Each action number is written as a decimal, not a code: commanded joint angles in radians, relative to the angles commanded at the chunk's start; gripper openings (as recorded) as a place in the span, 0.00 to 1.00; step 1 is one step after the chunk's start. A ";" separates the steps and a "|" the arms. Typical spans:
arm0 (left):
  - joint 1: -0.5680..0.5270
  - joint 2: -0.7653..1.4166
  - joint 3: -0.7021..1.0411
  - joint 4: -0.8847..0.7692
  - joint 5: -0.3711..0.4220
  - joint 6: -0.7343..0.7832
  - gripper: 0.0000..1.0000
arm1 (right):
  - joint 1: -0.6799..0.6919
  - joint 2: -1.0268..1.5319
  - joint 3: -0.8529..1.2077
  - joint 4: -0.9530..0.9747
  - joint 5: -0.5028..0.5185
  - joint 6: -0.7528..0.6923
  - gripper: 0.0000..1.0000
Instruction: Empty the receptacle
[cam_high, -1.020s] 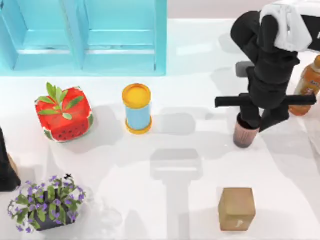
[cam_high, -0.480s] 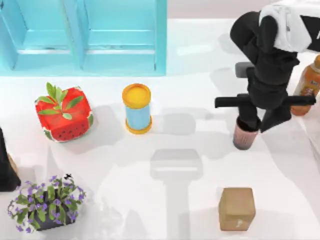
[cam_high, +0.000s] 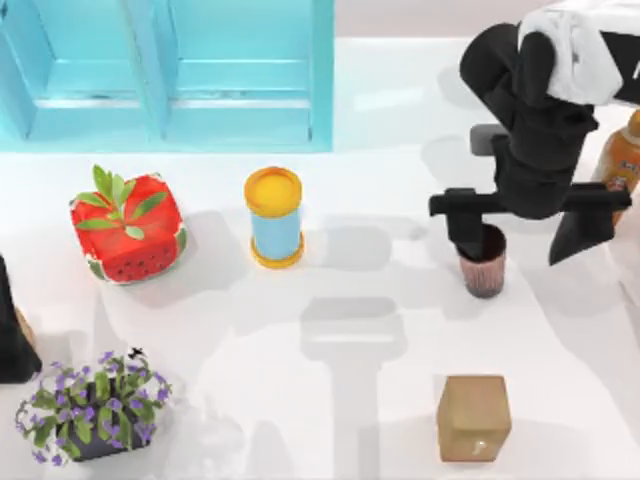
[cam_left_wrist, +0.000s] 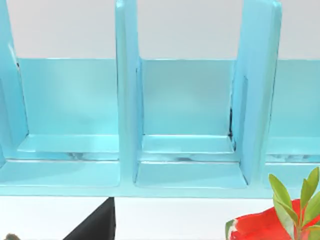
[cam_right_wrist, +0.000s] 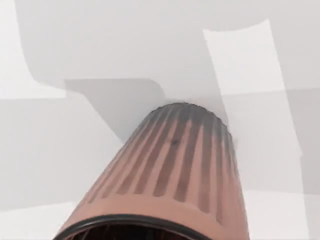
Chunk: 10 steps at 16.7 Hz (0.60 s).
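Note:
The receptacle (cam_high: 484, 268) is a small ribbed, pinkish-brown cup with a dark rim, standing upright on the white table right of centre. My right gripper (cam_high: 525, 243) hangs over it, open, with its black fingers spread wide. One finger (cam_high: 466, 238) overlaps the cup's rim from above and the other reaches out to the right of the cup. The right wrist view looks down the cup's ribbed wall (cam_right_wrist: 172, 170) from close by. My left arm (cam_high: 12, 335) stays parked at the table's left edge.
A light blue shelf unit (cam_high: 170, 75) spans the back left. On the table stand a strawberry-patterned cube with leaves (cam_high: 127, 227), a yellow-capped blue can (cam_high: 274, 217), a purple flower pot (cam_high: 92, 405), a brown cube (cam_high: 473, 417) and an orange bottle (cam_high: 622, 160).
My right gripper's fingers have spread apart from around the cup. The cup stays standing in nearly the same spot. The left arm has not moved.

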 joint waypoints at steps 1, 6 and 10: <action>0.000 0.000 0.000 0.000 0.000 0.000 1.00 | 0.000 0.000 0.000 0.000 0.000 0.000 1.00; 0.000 0.000 0.000 0.000 0.000 0.000 1.00 | 0.000 0.000 0.000 0.000 0.000 0.000 1.00; 0.000 0.000 0.000 0.000 0.000 0.000 1.00 | -0.002 0.001 0.016 -0.017 0.000 0.000 1.00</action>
